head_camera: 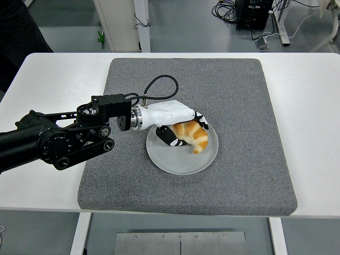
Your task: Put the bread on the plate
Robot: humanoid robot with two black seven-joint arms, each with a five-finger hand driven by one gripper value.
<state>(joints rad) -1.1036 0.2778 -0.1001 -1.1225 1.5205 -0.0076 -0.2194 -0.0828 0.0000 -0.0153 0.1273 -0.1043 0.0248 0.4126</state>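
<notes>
Bread (192,134), a golden croissant, sits over the far part of the white plate (182,159), and you can see the left hand (178,123) clasped on it: white-shelled fingers (201,122) curl over the far side while the dark thumb presses in from the near side. Whether the croissant rests on the plate or hangs just above it, you cannot tell. The plate lies near the middle of the grey mat (249,133), which covers most of the white tabletop (313,106). Your left arm reaches in from the tabletop's left edge, a black cable looping above the wrist.
</notes>
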